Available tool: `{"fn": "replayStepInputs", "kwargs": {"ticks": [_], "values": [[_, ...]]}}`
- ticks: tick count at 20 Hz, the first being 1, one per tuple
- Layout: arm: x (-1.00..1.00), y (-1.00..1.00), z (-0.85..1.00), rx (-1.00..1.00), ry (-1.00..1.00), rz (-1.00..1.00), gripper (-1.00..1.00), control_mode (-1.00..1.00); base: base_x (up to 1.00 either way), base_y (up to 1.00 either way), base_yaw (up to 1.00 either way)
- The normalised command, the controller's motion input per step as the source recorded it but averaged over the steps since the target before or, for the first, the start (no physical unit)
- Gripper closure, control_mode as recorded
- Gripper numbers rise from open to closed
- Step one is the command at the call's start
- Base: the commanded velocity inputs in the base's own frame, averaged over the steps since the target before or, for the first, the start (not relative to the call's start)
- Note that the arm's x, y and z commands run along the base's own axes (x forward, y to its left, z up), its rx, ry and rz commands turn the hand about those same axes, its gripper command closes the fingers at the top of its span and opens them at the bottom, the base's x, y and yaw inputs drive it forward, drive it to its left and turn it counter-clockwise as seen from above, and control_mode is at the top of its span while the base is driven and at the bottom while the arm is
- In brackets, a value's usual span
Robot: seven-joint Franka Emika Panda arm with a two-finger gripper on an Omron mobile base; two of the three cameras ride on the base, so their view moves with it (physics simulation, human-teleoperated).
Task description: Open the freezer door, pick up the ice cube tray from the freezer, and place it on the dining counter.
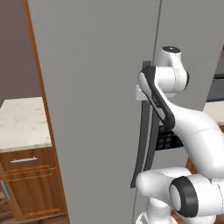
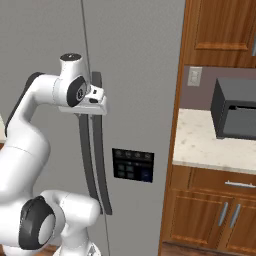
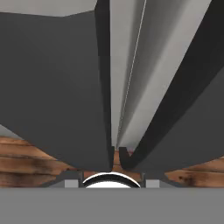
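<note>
White arm at grey freezer door (image 1: pixel 96 87).
Pincer (image 2: pixel 92 107) by bar handle (image 2: pixel 100 170); jaw state unclear. Speckled countertop (image 2: pixel 210 142), wood cabinets (image 2: pixel 210 215) alongside.

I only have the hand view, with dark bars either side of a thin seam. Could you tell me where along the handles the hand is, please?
Observer: The white hand is at the upper end of the two long dark grey curved bar handles. Most of their length hangs below it.
Operator: Thank you. Is the freezer door open at all?
Observer: The tall matte grey freezer door looks flush with its neighbour in both base views, so it is not yet opened.
Operator: Is there anything close by on that neighbour?
Observer: A small dark control panel is set in the neighbouring grey door, lower than the hand and beside the handles.
</note>
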Motion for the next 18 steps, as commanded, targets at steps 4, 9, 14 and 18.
{"fn": "replayStepInputs", "kwargs": {"ticks": [4, 9, 14, 18], "values": [[-0.38, 0.00, -0.02, 0.00, 0.00, 0.00, -1.00, -1.00, 0.00, 0.00, 0.00], [-1.00, 0.00, -0.16, 0.00, 0.00, 0.00, -1.00, -1.00, 0.00, 0.00, 0.00], [-0.74, 0.00, -0.10, 0.00, 0.00, 0.00, -1.00, -1.00, 0.00, 0.00, 0.00], [-0.02, 0.00, 0.00, 0.00, 0.00, 0.00, -1.00, 1.00, 0.00, 0.10, 0.00]]}}
